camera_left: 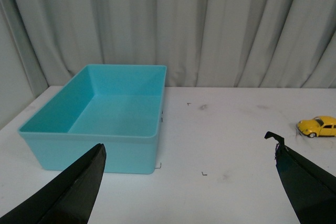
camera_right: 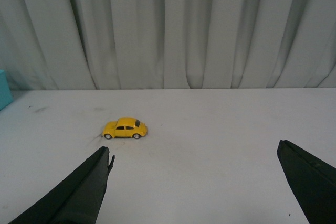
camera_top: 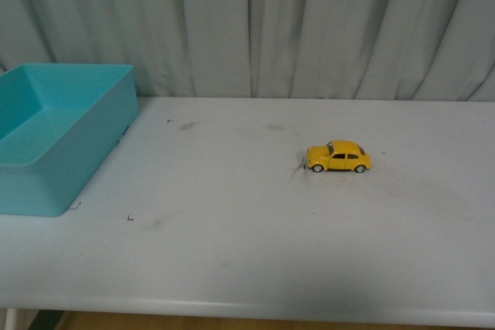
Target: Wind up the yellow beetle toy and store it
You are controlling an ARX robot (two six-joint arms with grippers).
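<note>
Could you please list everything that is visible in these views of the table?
yellow beetle toy: one, yellow, on its wheels on the table, right of centre
bin: one, teal, empty, at the table's left edge
table: one, white, scuffed
curtain: one, pale grey, behind the table
left end effector: one, black, open, above the table
right end effector: one, black, open, above the table

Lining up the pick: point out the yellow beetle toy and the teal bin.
yellow beetle toy (camera_top: 338, 157), front view, on its side door.
teal bin (camera_top: 100, 137), front view, on its outer side wall.
</note>
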